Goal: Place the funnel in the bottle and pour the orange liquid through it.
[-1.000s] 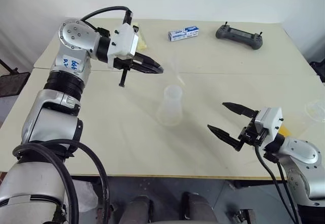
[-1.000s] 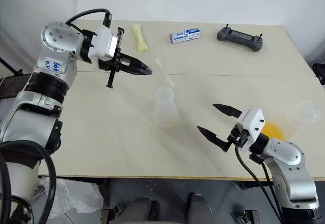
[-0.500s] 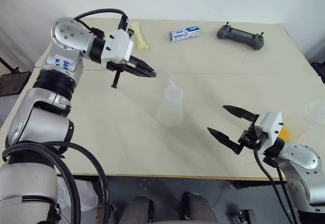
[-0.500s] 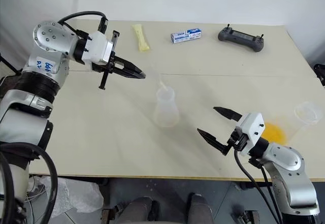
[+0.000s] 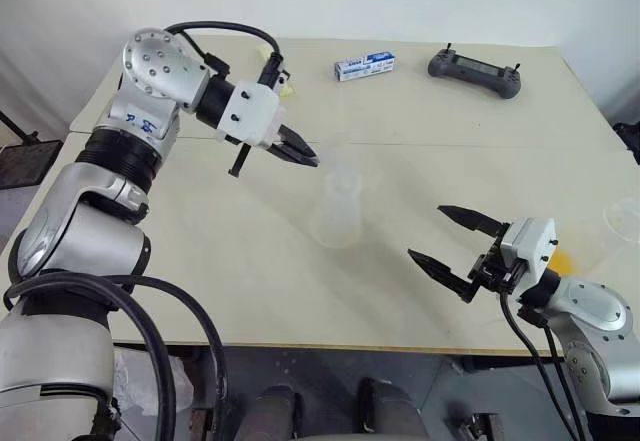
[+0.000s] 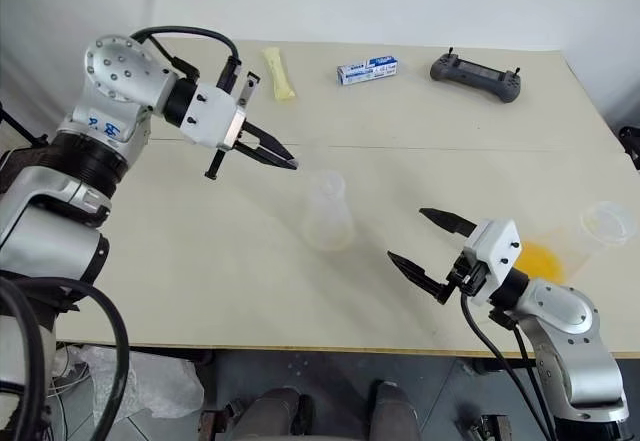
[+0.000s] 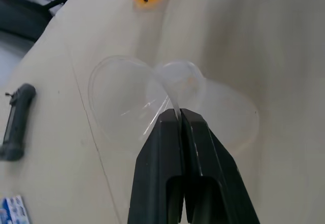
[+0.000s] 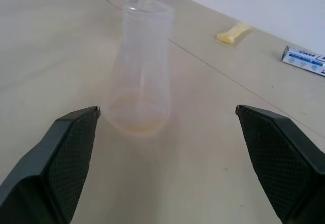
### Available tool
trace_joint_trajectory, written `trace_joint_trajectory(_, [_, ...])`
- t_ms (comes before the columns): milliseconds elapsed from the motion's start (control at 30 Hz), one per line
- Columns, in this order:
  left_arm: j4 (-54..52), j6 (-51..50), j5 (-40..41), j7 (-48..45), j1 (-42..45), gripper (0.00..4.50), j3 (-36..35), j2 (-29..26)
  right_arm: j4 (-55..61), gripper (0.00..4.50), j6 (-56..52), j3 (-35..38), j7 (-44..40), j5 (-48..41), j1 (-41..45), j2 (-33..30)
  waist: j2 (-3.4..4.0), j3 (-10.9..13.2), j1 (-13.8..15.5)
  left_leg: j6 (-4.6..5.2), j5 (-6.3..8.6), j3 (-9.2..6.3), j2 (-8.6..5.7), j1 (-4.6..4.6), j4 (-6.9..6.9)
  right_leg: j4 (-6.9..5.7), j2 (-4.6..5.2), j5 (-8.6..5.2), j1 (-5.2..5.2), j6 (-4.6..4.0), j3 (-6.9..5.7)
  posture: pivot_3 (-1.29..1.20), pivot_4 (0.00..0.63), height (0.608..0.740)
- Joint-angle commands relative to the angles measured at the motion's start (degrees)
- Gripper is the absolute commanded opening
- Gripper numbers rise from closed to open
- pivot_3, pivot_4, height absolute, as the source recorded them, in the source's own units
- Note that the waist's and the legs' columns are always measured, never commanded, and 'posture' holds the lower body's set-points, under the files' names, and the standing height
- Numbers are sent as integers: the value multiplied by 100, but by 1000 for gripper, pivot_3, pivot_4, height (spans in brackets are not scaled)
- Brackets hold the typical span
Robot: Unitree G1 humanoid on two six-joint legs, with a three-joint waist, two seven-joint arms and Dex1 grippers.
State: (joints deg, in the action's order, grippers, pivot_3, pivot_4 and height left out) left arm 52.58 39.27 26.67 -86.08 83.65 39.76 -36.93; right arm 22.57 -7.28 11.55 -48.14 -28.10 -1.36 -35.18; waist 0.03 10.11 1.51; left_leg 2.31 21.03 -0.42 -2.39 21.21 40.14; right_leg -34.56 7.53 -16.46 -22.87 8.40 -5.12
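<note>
Left gripper (image 7: 180,113): fingers pressed together, pinching the thin clear rim of the funnel (image 7: 122,94). It hangs above the table, just beside the bottle's mouth, and points slantwise down toward it.
Funnel: held in the air by its wide rim. In the left wrist view its narrow part is over the mouth of the bottle (image 5: 337,204); if the spout is already inside the neck I cannot tell. In the right wrist view a clear piece rises above the bottle rim.
Bottle: stands upright near the middle of the table (image 5: 200,261), not touched by any finger. A faint orange trace is seen at its bottom in the right wrist view.
Right gripper (image 5: 448,238): fingers spread wide, nothing between them. It is held level above the near edge of the table, turned toward the bottle but well apart from it.
Orange liquid (image 6: 538,258): seen as an orange patch by the right arm, at the bottom of a wide clear cup (image 6: 604,224) near the right edge.
Far side of table: pale yellow packet (image 6: 278,73), small blue and white box (image 6: 366,69), dark controller (image 6: 475,69), all well apart from both grippers.
</note>
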Motion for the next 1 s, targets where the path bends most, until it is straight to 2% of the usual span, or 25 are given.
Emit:
trace_joint_trajectory(33, [35,447,-86,-642,280,21,239,53,250,4500,141,32,-7,-3,-58,11,0,0,-6,0,0,1,1,0,0,0,-1,0,0,0,0,0,150,740])
trace_joint_trajectory(333, [74,556,-43,-642,407,21,394,150,258,4500,182,18,28,58,-102,67,0,0,2,2,-1,0,1,0,1,0,-1,0,0,0,0,0,150,740])
trace_joint_trajectory(433, [195,574,-157,-642,459,607,366,164,254,4500,202,13,33,71,-115,81,0,0,0,3,-1,1,-1,1,2,0,0,0,0,0,0,0,150,740])
trace_joint_trajectory(700, [673,740,-552,-642,591,3127,-89,370,158,4500,203,47,-1,75,-25,41,-2,1,-4,3,-1,2,0,1,2,0,-1,0,0,1,-2,0,150,740])
trace_joint_trajectory(833, [516,407,-373,-642,526,4396,-265,332,139,4500,182,94,-11,66,18,10,-2,1,-3,4,-1,2,0,2,3,0,-1,0,0,1,-2,0,150,740])
trace_joint_trajectory(1000, [159,-713,102,-642,283,4453,-858,130,277,4500,108,298,114,15,-104,-5,-2,1,-16,3,-1,1,2,2,3,-2,-1,0,0,1,-2,0,150,740])
